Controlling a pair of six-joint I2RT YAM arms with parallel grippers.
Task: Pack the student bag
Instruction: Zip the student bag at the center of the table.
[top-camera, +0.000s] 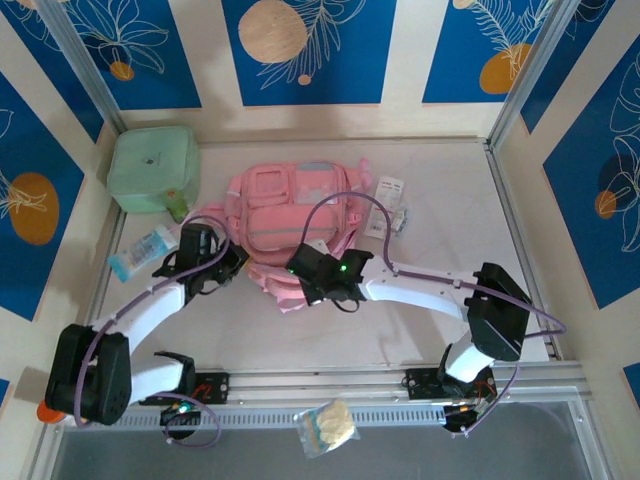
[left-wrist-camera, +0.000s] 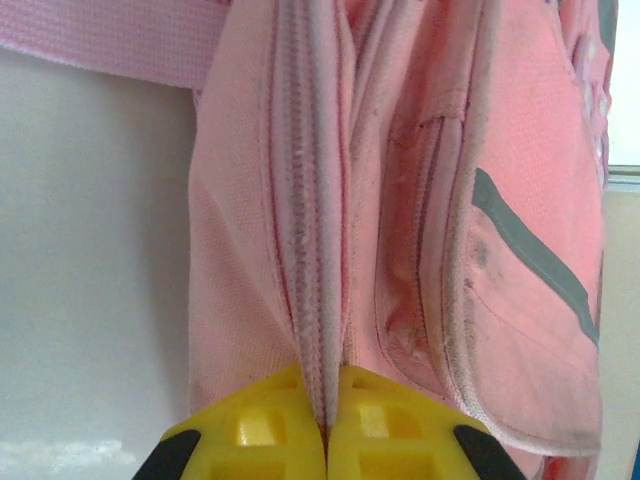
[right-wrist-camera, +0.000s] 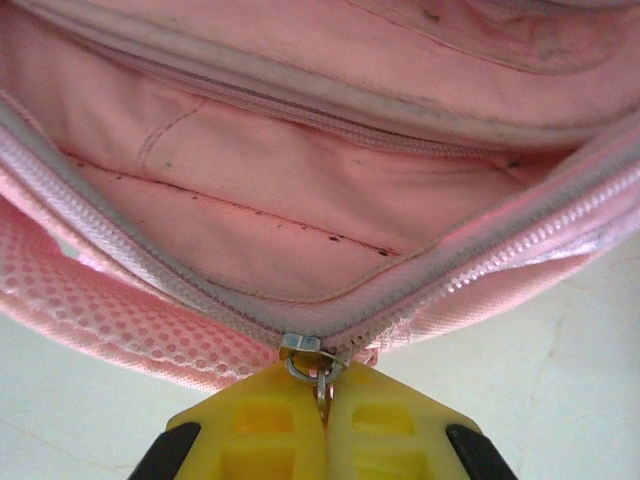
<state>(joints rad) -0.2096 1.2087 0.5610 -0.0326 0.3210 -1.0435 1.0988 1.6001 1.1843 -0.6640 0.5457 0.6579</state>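
Observation:
The pink student bag (top-camera: 290, 215) lies in the middle of the table with its zipped front pockets facing up. My left gripper (top-camera: 233, 262) sits at the bag's near left edge, and in the left wrist view its yellow fingers (left-wrist-camera: 270, 430) are shut on a fold of the bag's zip edge (left-wrist-camera: 315, 250). My right gripper (top-camera: 302, 277) is at the bag's near edge. In the right wrist view it (right-wrist-camera: 322, 388) is shut on the metal zip pull (right-wrist-camera: 312, 352). Beyond the pull, the zip is parted and the bag's pink lining (right-wrist-camera: 300, 230) shows.
A mint-green square soft case (top-camera: 152, 168) stands at the back left, with a small green item (top-camera: 178, 206) beside it. A blue-and-white packet (top-camera: 146, 250) lies left of my left gripper. White packets (top-camera: 390, 202) lie right of the bag. A clear snack pouch (top-camera: 325, 428) rests on the near rail.

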